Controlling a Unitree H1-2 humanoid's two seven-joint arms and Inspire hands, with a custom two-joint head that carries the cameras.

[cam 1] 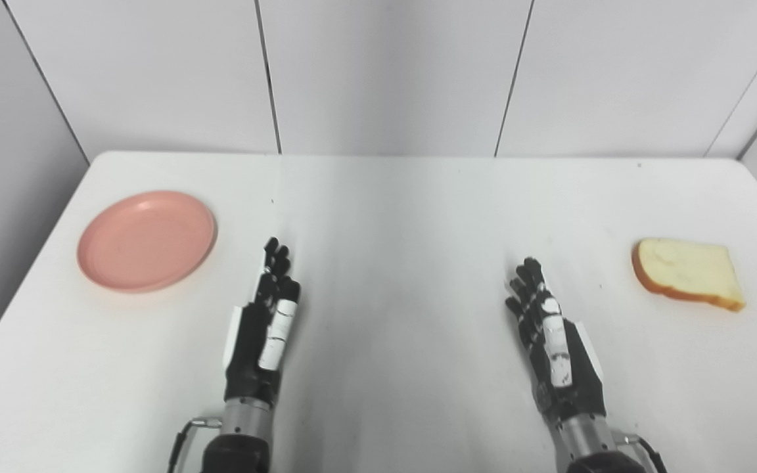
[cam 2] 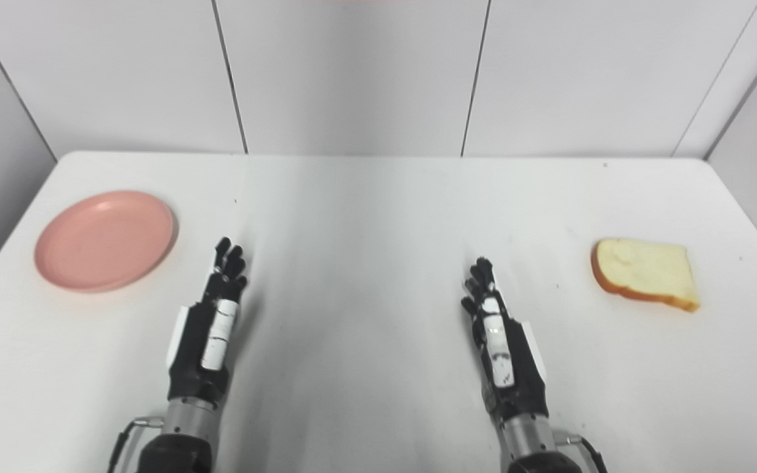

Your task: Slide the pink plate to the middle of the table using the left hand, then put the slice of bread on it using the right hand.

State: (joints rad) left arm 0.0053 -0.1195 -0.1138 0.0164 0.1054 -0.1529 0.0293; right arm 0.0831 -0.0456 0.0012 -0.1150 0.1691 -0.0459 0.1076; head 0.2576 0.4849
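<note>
A pink plate [cam 1: 146, 240] lies empty on the white table [cam 1: 391, 217] at the left side. A slice of bread [cam 1: 687, 272] with a brown crust lies flat at the right side. My left hand [cam 1: 267, 322] is open, fingers straight and pointing away, to the right of the plate and apart from it. My right hand [cam 1: 549, 332] is open too, fingers straight, to the left of the bread and apart from it. Both hands hold nothing.
White wall panels [cam 1: 385, 72] stand right behind the table's far edge. The table's left edge runs close to the plate and its right edge close to the bread.
</note>
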